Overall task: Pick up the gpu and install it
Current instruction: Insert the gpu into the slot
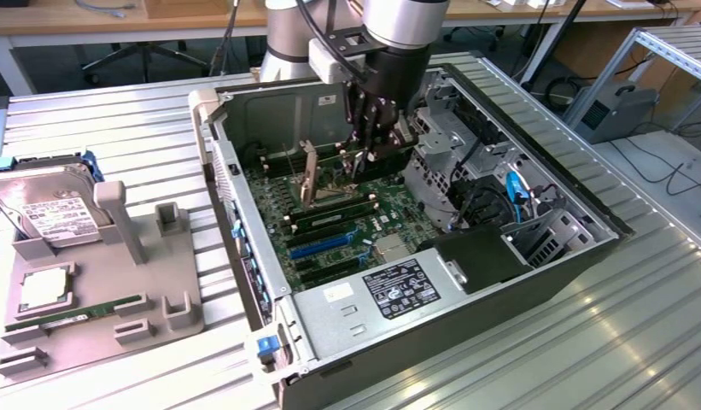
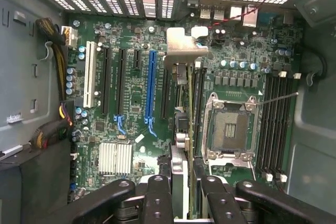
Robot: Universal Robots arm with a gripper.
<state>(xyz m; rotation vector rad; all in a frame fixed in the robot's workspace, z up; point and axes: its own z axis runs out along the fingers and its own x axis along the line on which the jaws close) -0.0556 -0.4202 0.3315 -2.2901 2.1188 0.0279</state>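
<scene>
Down inside the case (image 1: 464, 282), mid-frame in the exterior view, my claw (image 1: 367, 154) is clenched on the gpu (image 2: 181, 129), card held edge-on over the motherboard (image 2: 131, 129). I reckon the risk is landing off-slot: its bracket (image 2: 181, 51) sits behind the blue slot (image 2: 152, 90), beside the CPU socket (image 2: 231, 124). Drive cage (image 1: 441, 141) crowds the exterior view's right; more room on its left.

Silver arm (image 1: 401, 21), black fingers (image 2: 157, 198)

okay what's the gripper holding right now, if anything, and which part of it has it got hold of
The gripper holds the gpu edge-on above the motherboard, inside the open computer case. Its fingers pinch the card's upper edge, at the end away from the silvery bracket.
</scene>
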